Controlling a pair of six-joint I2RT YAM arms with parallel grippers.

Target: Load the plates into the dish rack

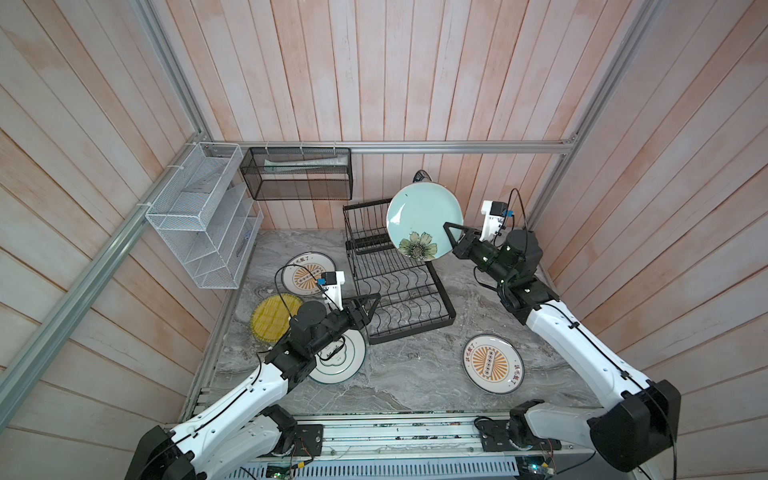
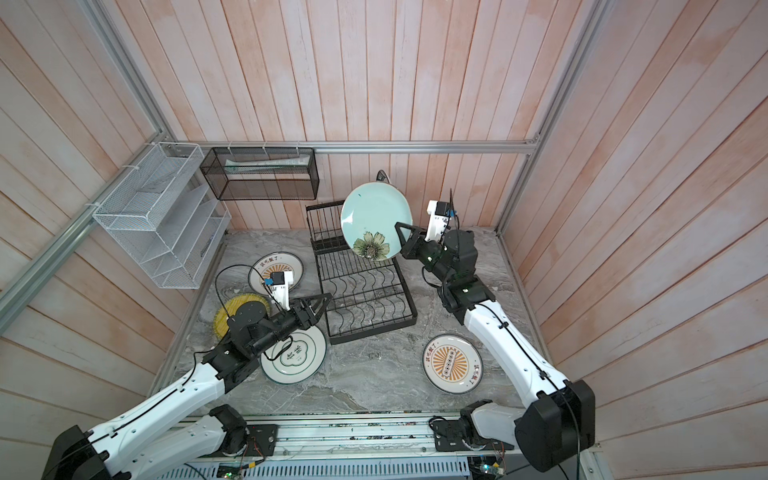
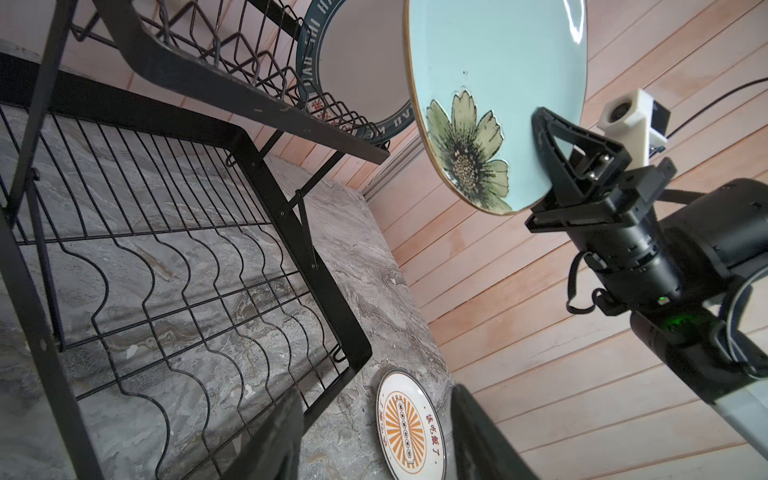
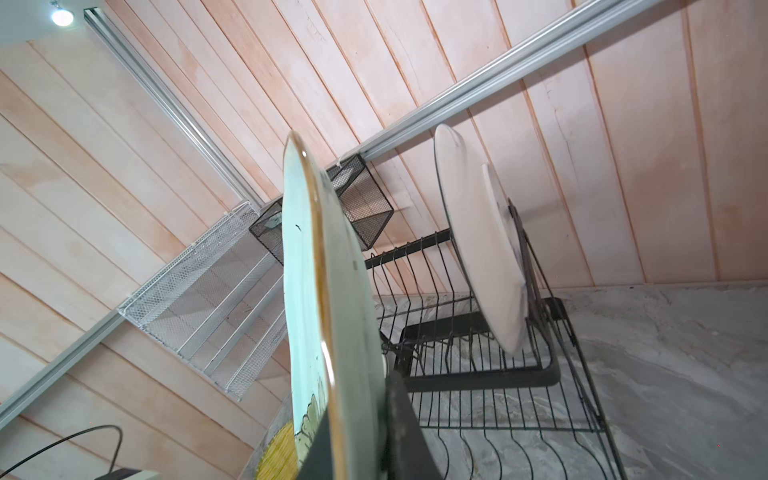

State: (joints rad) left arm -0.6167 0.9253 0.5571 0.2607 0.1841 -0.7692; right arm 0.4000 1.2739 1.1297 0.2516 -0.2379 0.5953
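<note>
Where the mint plate [image 1: 419, 216] hangs, lettered plate [image 1: 420, 176] mostly hidden behind

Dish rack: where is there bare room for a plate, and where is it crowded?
The lower tray is bare. The upper basket has free slots toward the white shelf; its other end is crowded: a lettered plate stands there, and the right gripper holds the mint plate close by.
</note>
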